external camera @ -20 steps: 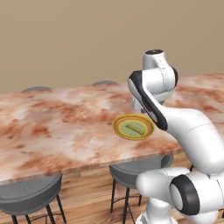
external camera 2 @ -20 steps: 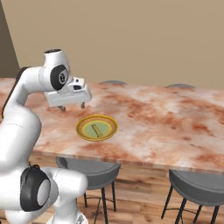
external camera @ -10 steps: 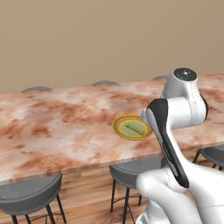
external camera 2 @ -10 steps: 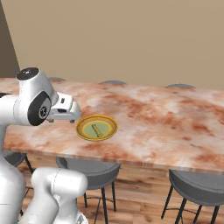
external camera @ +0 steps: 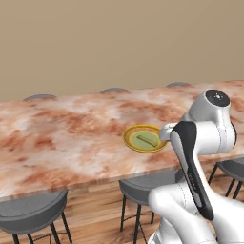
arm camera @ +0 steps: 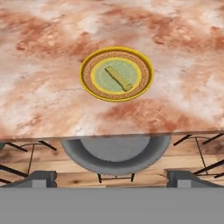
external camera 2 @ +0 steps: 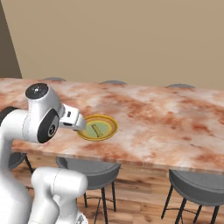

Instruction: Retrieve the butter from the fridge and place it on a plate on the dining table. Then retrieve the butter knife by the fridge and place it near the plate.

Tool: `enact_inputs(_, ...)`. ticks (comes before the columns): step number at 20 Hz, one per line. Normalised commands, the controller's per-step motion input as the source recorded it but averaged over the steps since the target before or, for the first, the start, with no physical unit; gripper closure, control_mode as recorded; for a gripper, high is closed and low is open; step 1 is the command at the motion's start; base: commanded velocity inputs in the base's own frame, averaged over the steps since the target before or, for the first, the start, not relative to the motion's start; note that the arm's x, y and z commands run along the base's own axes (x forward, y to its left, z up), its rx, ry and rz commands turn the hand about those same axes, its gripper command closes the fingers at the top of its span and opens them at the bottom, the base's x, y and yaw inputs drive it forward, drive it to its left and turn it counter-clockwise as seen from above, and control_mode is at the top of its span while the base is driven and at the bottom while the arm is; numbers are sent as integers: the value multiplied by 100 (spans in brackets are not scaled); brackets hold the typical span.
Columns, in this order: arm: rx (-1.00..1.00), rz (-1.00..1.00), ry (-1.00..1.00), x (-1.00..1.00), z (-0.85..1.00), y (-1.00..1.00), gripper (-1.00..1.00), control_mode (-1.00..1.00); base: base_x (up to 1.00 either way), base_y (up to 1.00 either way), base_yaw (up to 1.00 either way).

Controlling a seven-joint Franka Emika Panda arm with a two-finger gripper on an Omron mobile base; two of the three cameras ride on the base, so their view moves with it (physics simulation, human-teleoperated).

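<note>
Gripper [arm camera: 112, 178]: jaws spread wide, released, nothing between them; the two dark tips rise at the bottom of the hand view, over a grey stool [arm camera: 114, 154] and wood floor, off the near edge of the dining table [arm camera: 52, 100]. In the right base view the hand sits left of centre, just beside the plate [external camera 2: 98, 127]; in the left base view it is right of centre, at the plate's right rim. Plate rests in the upper middle of the hand view, near the table's front edge. Butter [arm camera: 118, 78] lies flat on the plate's pale green centre, diagonal, inside the yellow rim; the first half of the task looks done. Butter knife and fridge remain to be dealt with. Judgement on handling: butter is light, soft, likely greasy, so a hard pinch would dent or squeeze it; best left alone now. The knife should be stiff, thin and low-lying, hard to get fingers under; take it across its narrow width near mid-length so it does not tip. Plate is rigid but may slide if nudged.
</note>
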Motion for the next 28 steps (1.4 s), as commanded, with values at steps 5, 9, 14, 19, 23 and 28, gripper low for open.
enact_inputs(5,0,-11,24,7,-16,-1,-100,-100,0,0,0)
enact_inputs(9,0,-2,5,-3,-3,0,-100,-100,0,0,0)
enact_inputs(14,0,0,1,-12,-6,0,-100,-100,0,0,0)
enact_inputs(19,0,-1,0,-12,-2,0,-100,100,-60,17,-3)
enact_inputs(23,0,0,0,0,0,0,-100,100,-68,78,-4)
enact_inputs(28,0,0,0,0,0,0,-100,100,-51,100,-7)
